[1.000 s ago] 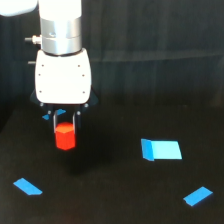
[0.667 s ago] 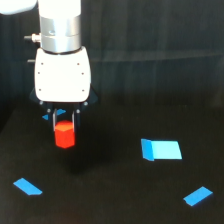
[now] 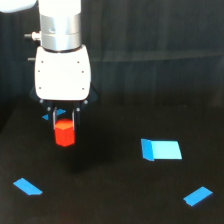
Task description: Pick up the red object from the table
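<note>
Raised since a second ago, the gripper (image 3: 65, 122) carries the red object (image 3: 65, 133) higher above the table (image 3: 110, 200), its fingers clamped on the block's upper part. Four flat blue pieces lie unmoved: one large (image 3: 161, 149), three small (image 3: 27, 186) (image 3: 198, 196).

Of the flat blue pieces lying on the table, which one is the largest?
The blue piece right of centre in the exterior view: a broad rectangle with a darker left edge. The other three, at lower left, lower right and behind the gripper's fingers, are narrow slanted slivers.
</note>
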Available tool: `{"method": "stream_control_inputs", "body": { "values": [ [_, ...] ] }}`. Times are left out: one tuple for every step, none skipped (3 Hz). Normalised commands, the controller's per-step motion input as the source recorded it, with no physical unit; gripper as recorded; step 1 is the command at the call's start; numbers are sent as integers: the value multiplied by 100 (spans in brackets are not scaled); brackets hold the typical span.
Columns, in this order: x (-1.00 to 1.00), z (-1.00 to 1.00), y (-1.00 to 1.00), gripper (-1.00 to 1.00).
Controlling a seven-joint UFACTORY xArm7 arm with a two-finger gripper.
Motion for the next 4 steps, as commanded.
{"method": "stream_control_inputs", "body": {
  "values": [
    [-6, 9, 9, -100],
    [5, -2, 7, -100],
    [3, 2, 13, -100],
    [5, -9, 7, -96]
  ]
}}
